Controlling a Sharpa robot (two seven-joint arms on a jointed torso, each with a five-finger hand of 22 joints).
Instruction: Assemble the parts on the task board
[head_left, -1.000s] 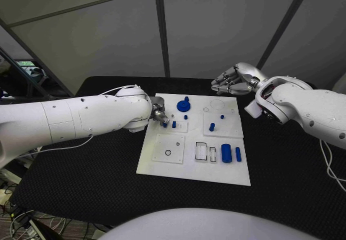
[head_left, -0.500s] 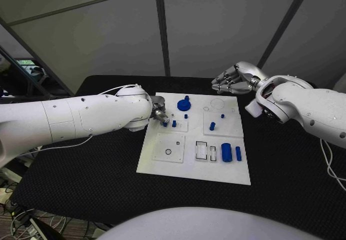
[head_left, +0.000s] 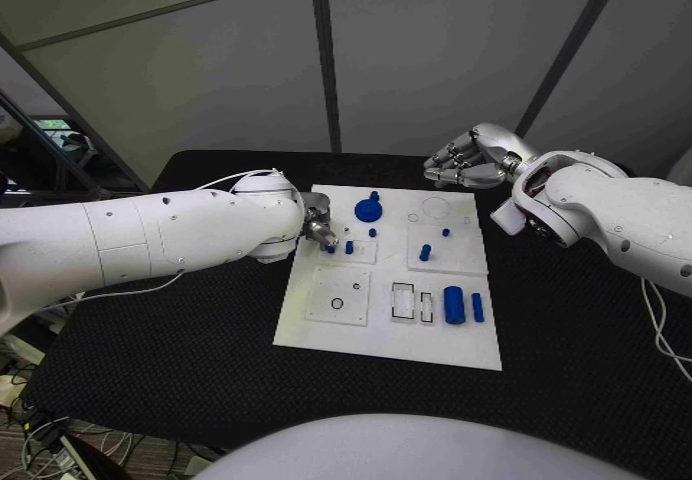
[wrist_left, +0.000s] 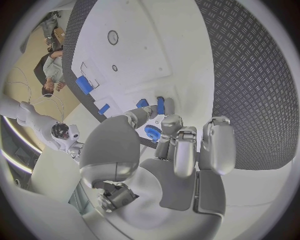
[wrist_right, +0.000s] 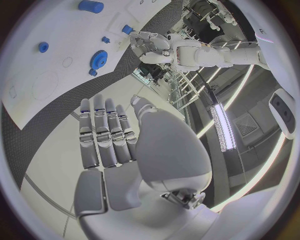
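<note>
The white task board (head_left: 378, 335) lies mid-table. Near its far left edge two small blue pegs (head_left: 348, 247) stand upright side by side in an oblong plate. My left hand (head_left: 320, 228) reaches down to them; thumb and a fingertip (wrist_left: 169, 121) close round one blue peg (wrist_left: 160, 105), the other fingers curled. A blue gear (head_left: 369, 210) sits just beyond, also seen behind the fingers as the gear (wrist_left: 152, 132). My right hand (head_left: 469, 160) hovers past the board's far right corner, holding nothing, its fingers (wrist_right: 103, 132) straight and side by side.
Towards the board's right lie a thick blue cylinder (head_left: 453, 305) and a thin blue bar (head_left: 476, 307); another upright peg (head_left: 424, 253) stands mid-board. Empty rectangular slots (head_left: 404, 299) and a small ring hole (head_left: 336, 303) mark its near half. Black mat (head_left: 173, 340) surrounds it.
</note>
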